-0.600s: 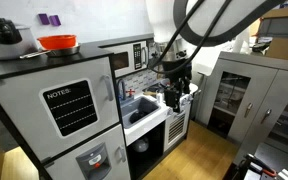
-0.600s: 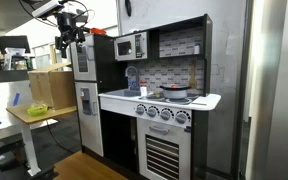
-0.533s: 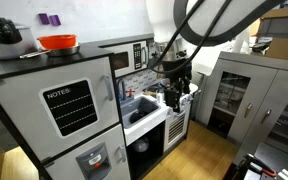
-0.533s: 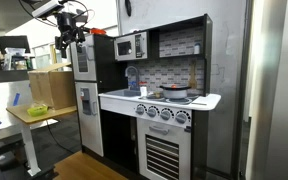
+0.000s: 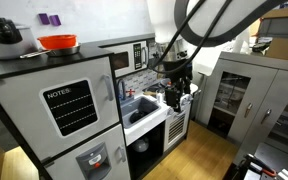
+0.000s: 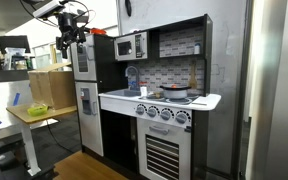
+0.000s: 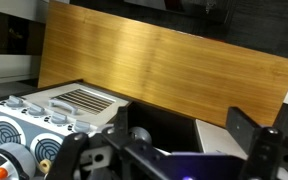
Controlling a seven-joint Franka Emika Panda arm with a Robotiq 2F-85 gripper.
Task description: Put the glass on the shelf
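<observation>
A white glass (image 6: 132,80) stands on the toy kitchen's counter by the sink; it also shows in an exterior view (image 5: 122,90). The shelf, the dark grey flat hutch top (image 5: 122,46) above the silver-fronted microwave (image 6: 131,46), shows in both exterior views. My gripper (image 5: 174,95) hangs in the air out in front of the kitchen, away from the glass, and also shows in an exterior view (image 6: 67,40). In the wrist view the gripper (image 7: 164,140) is open and empty, looking down at the stove top and wooden floor.
A red bowl (image 5: 57,43) and a grey pot (image 5: 4,32) sit on the toy fridge's top. A pot stands on the stove (image 6: 174,93). A tall metal cabinet with glass doors (image 5: 239,95) is beyond the arm. A table with a cardboard box (image 6: 49,90) stands beside the fridge.
</observation>
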